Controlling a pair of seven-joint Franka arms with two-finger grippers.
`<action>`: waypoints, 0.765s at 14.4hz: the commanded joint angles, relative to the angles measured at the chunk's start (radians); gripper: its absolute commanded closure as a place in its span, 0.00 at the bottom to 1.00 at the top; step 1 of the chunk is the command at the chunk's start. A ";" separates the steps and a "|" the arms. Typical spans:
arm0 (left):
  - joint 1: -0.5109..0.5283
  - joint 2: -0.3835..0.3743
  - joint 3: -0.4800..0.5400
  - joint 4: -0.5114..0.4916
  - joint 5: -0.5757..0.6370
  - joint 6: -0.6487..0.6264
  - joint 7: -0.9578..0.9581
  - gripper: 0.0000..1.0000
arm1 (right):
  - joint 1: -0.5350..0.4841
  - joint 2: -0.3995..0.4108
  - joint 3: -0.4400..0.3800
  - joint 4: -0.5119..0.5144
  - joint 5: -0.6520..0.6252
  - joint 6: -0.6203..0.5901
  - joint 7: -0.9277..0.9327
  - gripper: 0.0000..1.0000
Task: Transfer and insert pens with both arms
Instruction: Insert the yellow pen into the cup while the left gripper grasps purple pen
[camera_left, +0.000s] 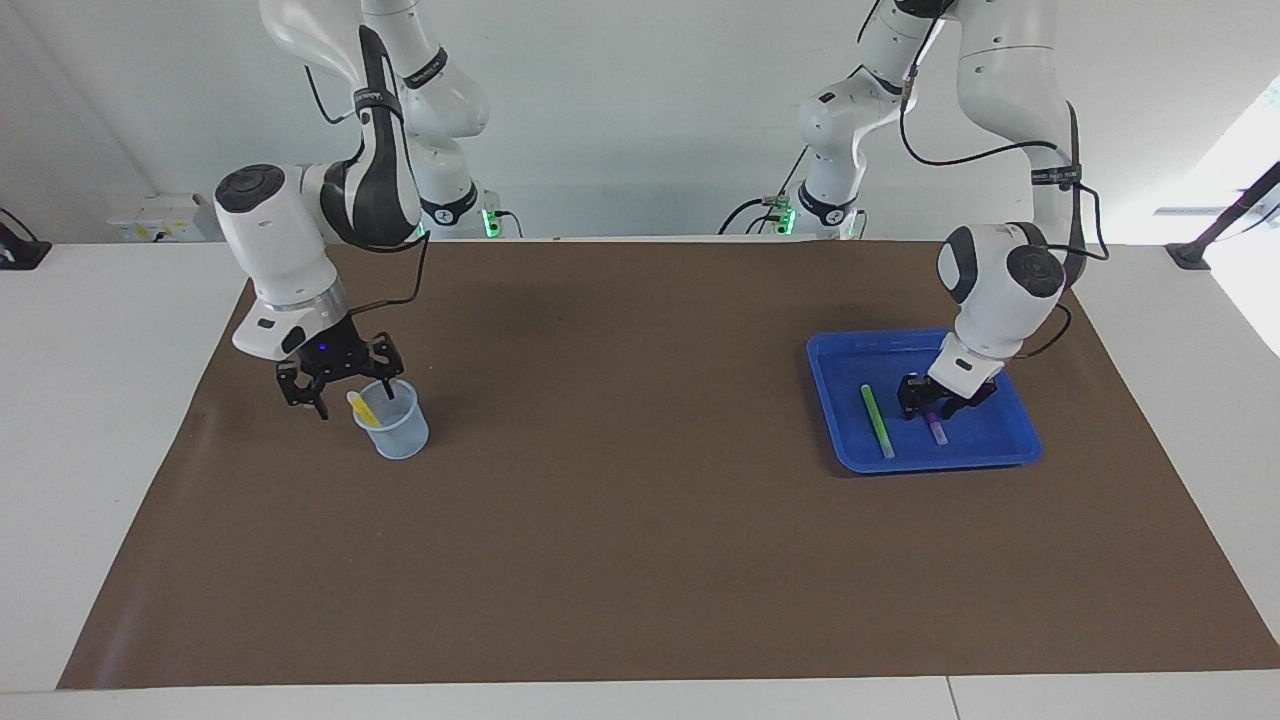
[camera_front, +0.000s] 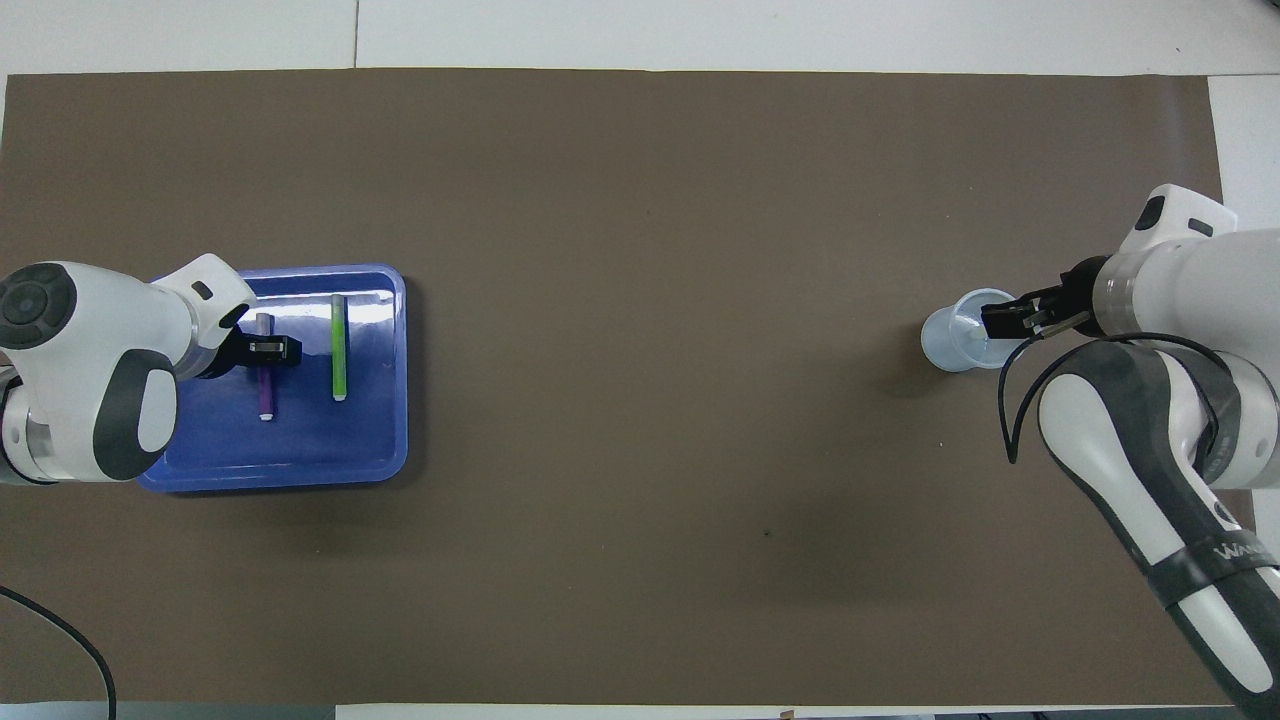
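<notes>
My facing camera sits high across the table (camera_left: 640, 690), looking back at both arm bases. My overhead one looks steeply down from the robots' end; both share the brown mat (camera_front: 640, 400).

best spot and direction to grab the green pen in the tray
Probably the middle of the green pen, from straight above. It lies flat in the blue tray, running toward and away from the robots, so the fingers should straddle its slim barrel crosswise. The purple pen beside it lies apart, leaving room for a finger. The left gripper is nearest, now down at the purple pen.
</notes>
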 joint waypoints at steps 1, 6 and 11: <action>0.010 -0.001 -0.003 -0.026 0.026 0.037 -0.023 0.76 | -0.002 -0.005 0.005 0.089 -0.008 -0.108 0.096 0.00; 0.013 0.001 -0.003 -0.020 0.026 0.036 -0.020 1.00 | 0.001 -0.003 0.008 0.259 -0.020 -0.350 0.300 0.00; 0.023 0.016 -0.005 0.081 0.024 -0.106 -0.025 1.00 | 0.107 0.000 0.008 0.364 -0.055 -0.513 0.492 0.00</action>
